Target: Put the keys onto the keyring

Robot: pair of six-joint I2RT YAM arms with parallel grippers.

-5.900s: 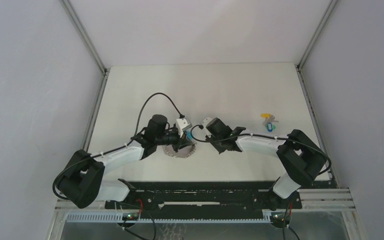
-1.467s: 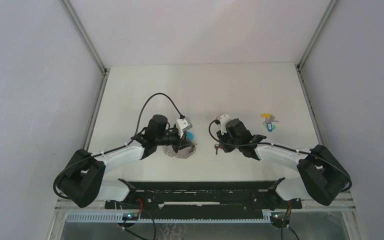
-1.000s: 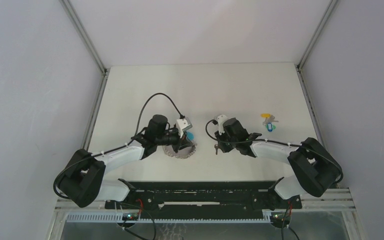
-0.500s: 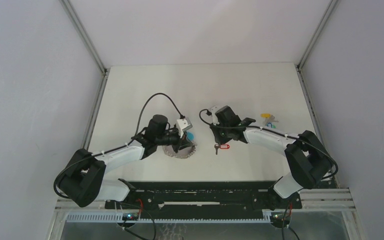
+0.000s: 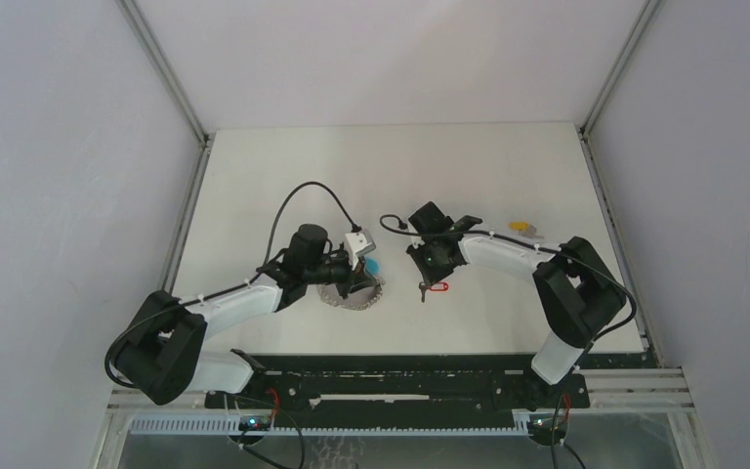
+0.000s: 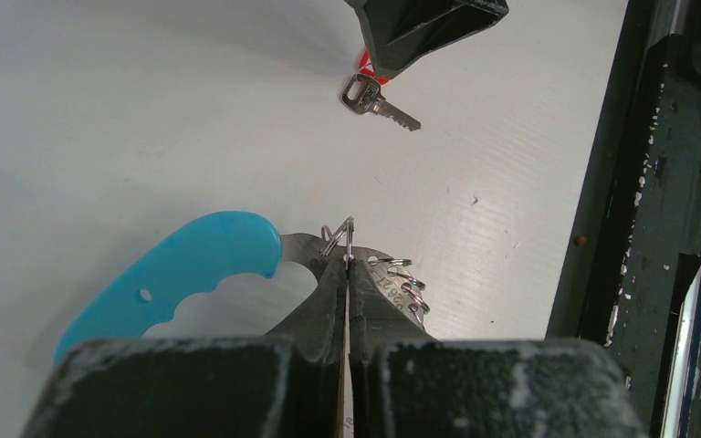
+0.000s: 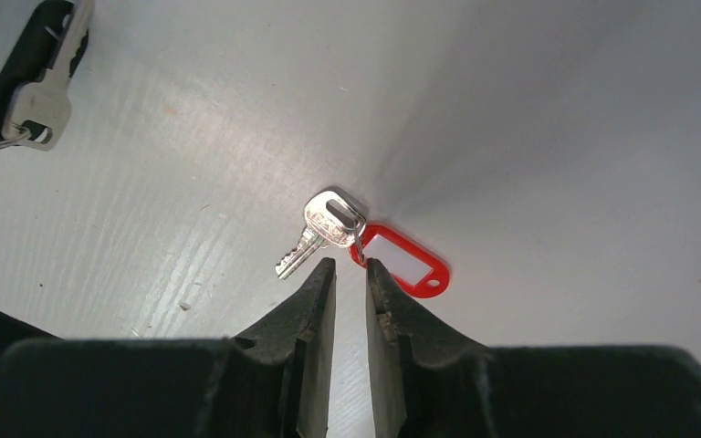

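The left claw (image 6: 347, 265) is clamped together on the wire of the keyring (image 6: 173, 278), mid-tabletop (image 5: 303, 176). The right claw (image 7: 350, 269), fingers slightly apart and empty, hovers over the red-tagged key (image 7: 329, 224) just beside it. A yellow key (image 5: 520, 226) lies toward the right edge, beyond the right arm.

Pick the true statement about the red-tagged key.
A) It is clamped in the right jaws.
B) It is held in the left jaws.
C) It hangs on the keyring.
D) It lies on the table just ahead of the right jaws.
D: the right wrist view shows the red-tagged key flat on the table, just beyond the tips of the right gripper, whose jaws stand slightly apart with nothing between them.
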